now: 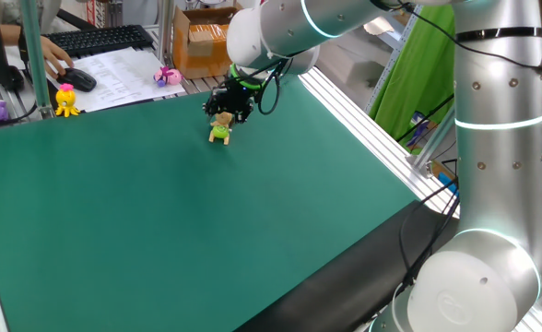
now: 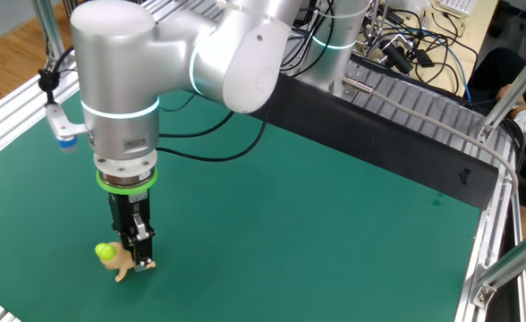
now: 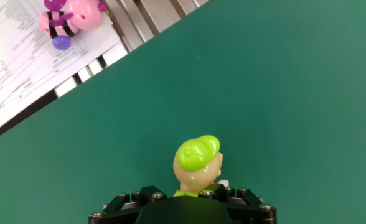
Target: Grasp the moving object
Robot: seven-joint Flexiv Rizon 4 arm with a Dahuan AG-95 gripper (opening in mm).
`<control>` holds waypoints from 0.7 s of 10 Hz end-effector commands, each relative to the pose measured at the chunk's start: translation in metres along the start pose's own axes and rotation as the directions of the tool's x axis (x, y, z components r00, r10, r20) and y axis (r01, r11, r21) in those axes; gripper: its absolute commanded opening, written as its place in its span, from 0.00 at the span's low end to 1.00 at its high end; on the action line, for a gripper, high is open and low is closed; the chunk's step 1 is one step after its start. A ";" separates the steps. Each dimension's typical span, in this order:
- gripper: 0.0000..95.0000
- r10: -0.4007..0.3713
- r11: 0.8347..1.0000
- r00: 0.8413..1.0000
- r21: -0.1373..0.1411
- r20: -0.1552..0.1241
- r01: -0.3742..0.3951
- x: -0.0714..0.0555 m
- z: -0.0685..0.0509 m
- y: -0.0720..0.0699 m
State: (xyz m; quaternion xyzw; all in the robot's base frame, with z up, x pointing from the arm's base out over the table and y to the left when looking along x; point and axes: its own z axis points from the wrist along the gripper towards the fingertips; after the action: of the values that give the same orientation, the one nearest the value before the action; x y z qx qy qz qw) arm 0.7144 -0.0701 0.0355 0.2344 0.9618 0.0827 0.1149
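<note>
Figure (image 3: 197, 167): probably light, hard, slick plastic; best grip likely below its head. Tool (image 2: 139, 253) directly above it; jaws partly open.

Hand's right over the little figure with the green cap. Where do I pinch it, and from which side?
Grip the toy figure at its narrow body below the round head, coming straight down, as the hand is already posed. The head bulges wider and is rounded, so fingers would likely slip there. Whether the fingers already touch it cannot be told.
</note>
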 end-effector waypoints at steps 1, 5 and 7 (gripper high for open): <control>0.60 -0.012 1.000 1.000 0.000 0.003 0.012 0.000 0.004 -0.001; 0.20 -0.032 0.999 0.999 0.003 0.012 0.032 0.002 0.010 -0.003; 0.20 -0.044 0.999 0.999 0.003 0.010 0.044 0.002 0.010 -0.003</control>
State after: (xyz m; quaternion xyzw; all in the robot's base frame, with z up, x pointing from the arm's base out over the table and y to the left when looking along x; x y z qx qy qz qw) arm 0.7130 -0.0712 0.0247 0.2128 0.9664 0.0769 0.1219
